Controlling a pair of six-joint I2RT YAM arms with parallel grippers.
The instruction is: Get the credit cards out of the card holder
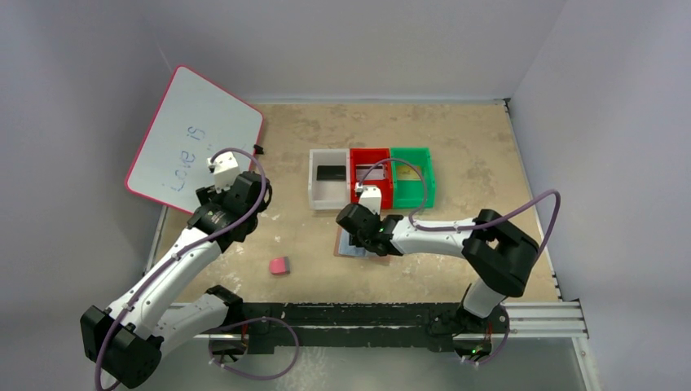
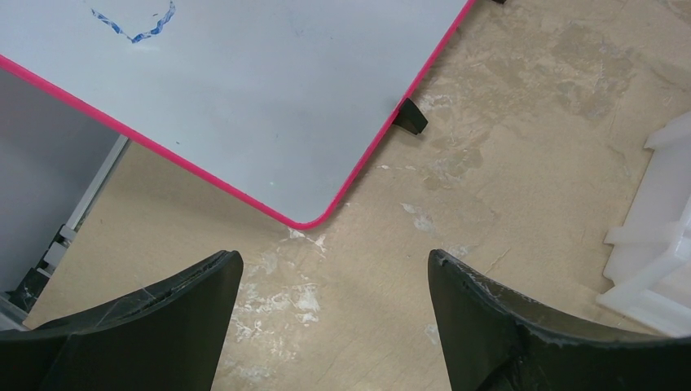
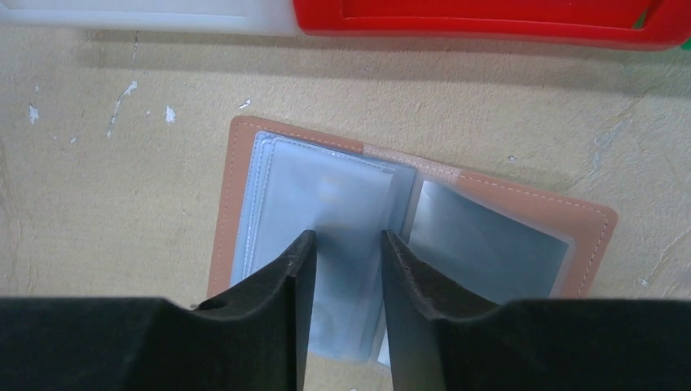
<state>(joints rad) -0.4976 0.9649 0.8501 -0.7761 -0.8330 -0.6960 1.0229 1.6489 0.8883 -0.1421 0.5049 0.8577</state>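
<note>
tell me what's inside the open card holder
Pale blue-grey clear sleeves fill the card holder; no card plainly shows in them. The right gripper is poised over one sleeve, and its fingers cover the near part, hiding anything there.

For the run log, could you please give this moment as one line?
right gripper: over open card holder, grip unclear | left gripper: open, empty, near whiteboard

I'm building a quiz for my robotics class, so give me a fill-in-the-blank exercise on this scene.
1. The card holder lies ___ on the table, sleeves up.
2. The black card lies in the ___ bin.
3. The left tool hangs by a corner of the ___.
Missing words: open; white; whiteboard.
</note>
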